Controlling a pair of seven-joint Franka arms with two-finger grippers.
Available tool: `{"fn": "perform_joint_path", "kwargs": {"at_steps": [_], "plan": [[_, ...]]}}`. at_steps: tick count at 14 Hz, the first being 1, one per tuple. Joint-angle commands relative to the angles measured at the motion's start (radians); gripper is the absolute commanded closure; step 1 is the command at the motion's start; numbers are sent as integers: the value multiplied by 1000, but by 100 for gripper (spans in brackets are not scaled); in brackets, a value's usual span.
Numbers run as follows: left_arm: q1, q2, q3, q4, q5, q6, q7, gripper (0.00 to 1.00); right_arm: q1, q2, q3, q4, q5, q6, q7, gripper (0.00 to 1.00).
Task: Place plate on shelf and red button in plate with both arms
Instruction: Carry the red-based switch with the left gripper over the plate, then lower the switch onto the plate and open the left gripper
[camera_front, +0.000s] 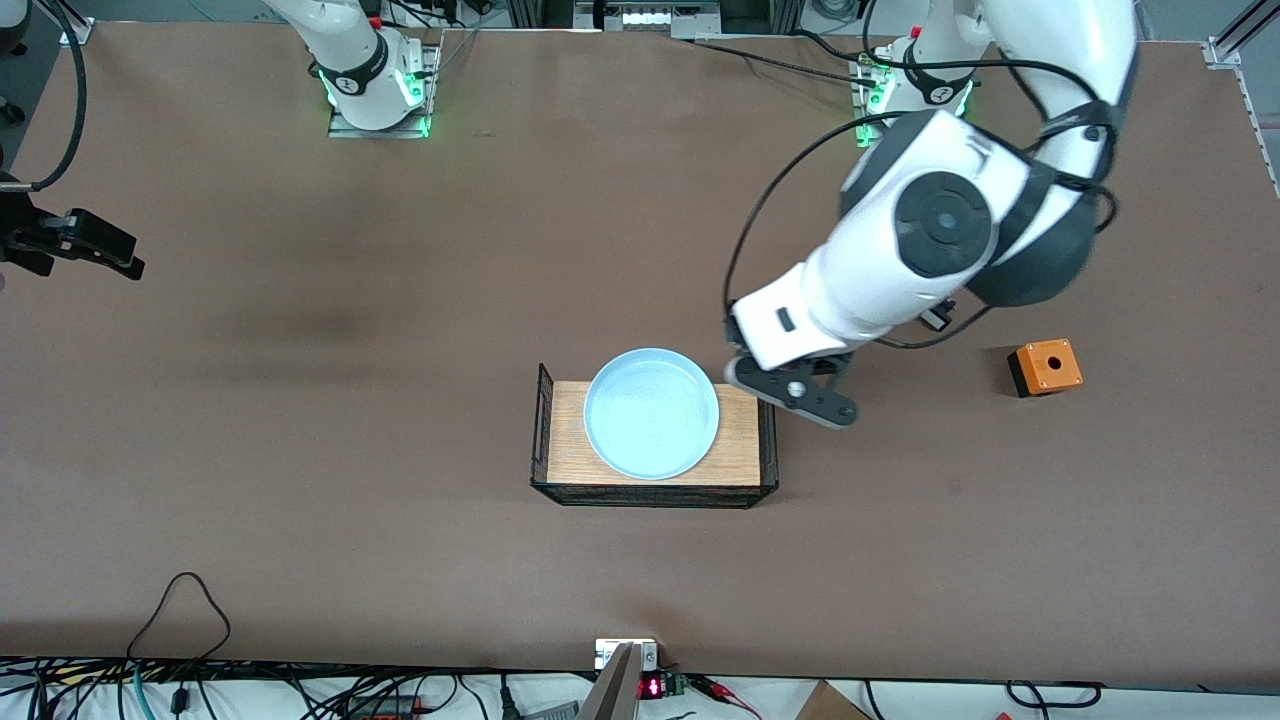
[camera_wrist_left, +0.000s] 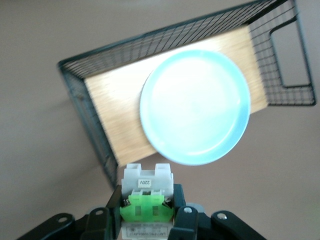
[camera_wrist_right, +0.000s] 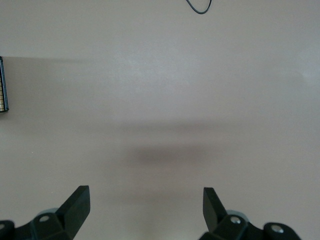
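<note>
The pale blue plate (camera_front: 651, 413) lies on the wooden floor of a black wire basket (camera_front: 545, 425); it also shows in the left wrist view (camera_wrist_left: 195, 107). My left gripper (camera_front: 795, 390) hangs over the basket's end toward the left arm's side. It is shut on the red button (camera_wrist_left: 148, 182), a white-grey switch with a bright green band; its cap is hidden in the gripper (camera_wrist_left: 148, 202). My right gripper (camera_front: 120, 255) waits high over the right arm's end of the table, open and empty (camera_wrist_right: 146, 200).
An orange box with a hole (camera_front: 1045, 366) sits on the table toward the left arm's end. The basket (camera_wrist_left: 80, 100) has upright wire walls at both ends. A corner of it shows in the right wrist view (camera_wrist_right: 3, 85). Cables run along the table's near edge.
</note>
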Motion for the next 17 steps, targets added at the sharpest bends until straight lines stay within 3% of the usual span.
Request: {"fn": "perform_joint_path", "kwargs": {"at_steps": [1,4,7,13,17], "plan": [[-4,66,9,55,-7,113,4,82,-2,-22,1,-12,12,-7,-18,0],[-60,111,16,54,1,218,1,82,-4,-22,0,-11,12,-10,-21,0],[-129,146,78,54,1,296,-4,83,-4,-22,0,-9,18,-12,-6,0],[-300,183,232,45,4,318,-10,83,-7,-22,-5,-11,20,-12,-12,0],[-309,212,239,45,7,320,-8,83,-5,-22,-5,-11,20,-12,-6,0]]}}
